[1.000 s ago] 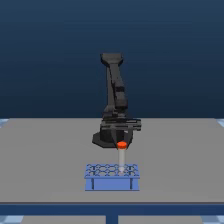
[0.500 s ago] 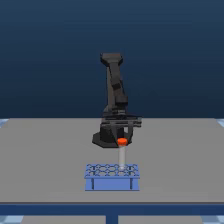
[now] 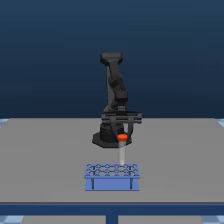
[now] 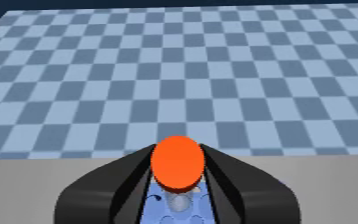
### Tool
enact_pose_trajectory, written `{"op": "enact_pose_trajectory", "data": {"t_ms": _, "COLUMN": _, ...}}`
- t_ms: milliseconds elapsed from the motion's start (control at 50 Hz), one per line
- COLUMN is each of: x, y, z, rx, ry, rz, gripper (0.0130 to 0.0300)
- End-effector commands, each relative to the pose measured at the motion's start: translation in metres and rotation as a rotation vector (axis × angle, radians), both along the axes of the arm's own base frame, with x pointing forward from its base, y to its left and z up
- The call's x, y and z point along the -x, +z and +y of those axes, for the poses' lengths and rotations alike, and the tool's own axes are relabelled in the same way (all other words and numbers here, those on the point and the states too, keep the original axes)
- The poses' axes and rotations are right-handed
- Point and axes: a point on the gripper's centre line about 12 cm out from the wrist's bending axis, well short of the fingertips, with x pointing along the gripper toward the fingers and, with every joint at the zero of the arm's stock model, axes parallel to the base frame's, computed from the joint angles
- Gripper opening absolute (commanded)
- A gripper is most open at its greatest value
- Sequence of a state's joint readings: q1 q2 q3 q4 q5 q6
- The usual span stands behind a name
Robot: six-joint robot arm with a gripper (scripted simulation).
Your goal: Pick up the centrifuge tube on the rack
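The centrifuge tube (image 3: 121,150) is a slender whitish tube with an orange-red cap, hanging upright above the light-blue rack (image 3: 111,177), its lower end just over the rack's top holes. My gripper (image 3: 122,135) is shut on the tube at its cap. In the wrist view the orange cap (image 4: 177,162) sits between my two dark fingers (image 4: 113,185), with the centrifuge tube's whitish body and a strip of the rack (image 4: 171,210) showing beneath it.
The rack stands near the front edge of a grey table (image 3: 45,160). The arm's black base (image 3: 106,139) sits behind the rack at the table's middle. A blue-grey checkered floor (image 4: 175,75) lies beyond the table in the wrist view.
The tube has risen a little with the gripper, from hanging just over the rack to hanging higher above it.
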State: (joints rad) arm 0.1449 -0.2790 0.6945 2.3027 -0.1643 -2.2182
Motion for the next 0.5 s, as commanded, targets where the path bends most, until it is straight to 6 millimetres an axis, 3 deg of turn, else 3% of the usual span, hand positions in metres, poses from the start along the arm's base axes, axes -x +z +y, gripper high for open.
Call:
{"op": "enact_pose_trajectory", "data": {"t_ms": 20, "x": 0.0001, "y": 0.0031, "z": -0.0004, "rx": 0.018, "ry": 0.006, "rz": 0.003, "gripper": 0.013}}
{"op": "enact_pose_trajectory", "data": {"t_ms": 500, "x": 0.0001, "y": 0.0114, "z": -0.0004, "rx": 0.018, "ry": 0.006, "rz": 0.003, "gripper": 0.013}}
